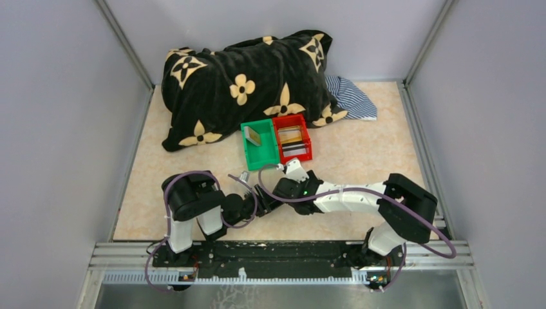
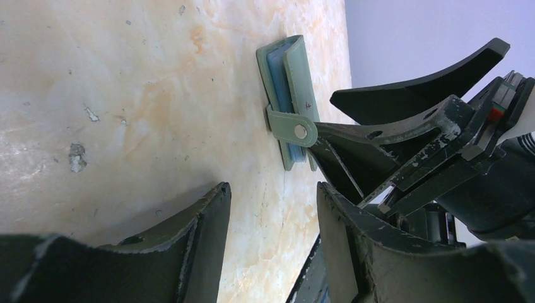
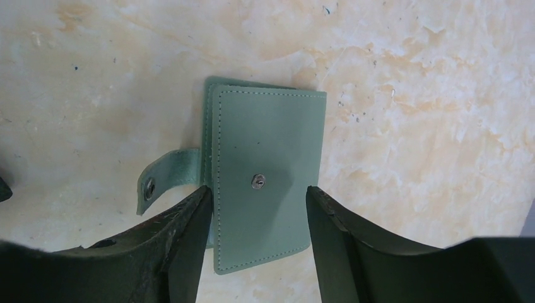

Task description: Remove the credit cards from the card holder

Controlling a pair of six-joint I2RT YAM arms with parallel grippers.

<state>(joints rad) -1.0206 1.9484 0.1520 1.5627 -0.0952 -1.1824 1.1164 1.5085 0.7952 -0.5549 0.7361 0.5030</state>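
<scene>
In the right wrist view, the flat grey-green card holder lies shut on the pale marbled desk. The right end effector is spread wide, with one finger on each side of the holder, and it grips nothing. The holder's long side points the same way as the fingers, so they would close across its short side. Its little snap strap is undone and sticks out from the holder's left edge. No credit cards show.

In the left wrist view, the holder is straight ahead of the left end effector, a little way off. That one is spread and empty too. The right one is nearer, and there is bare desk beside the holder.

In the top view, both arms meet and hide the holder. A green plastic bin and a red plastic bin sit just behind that spot, so there is less room that way.
</scene>
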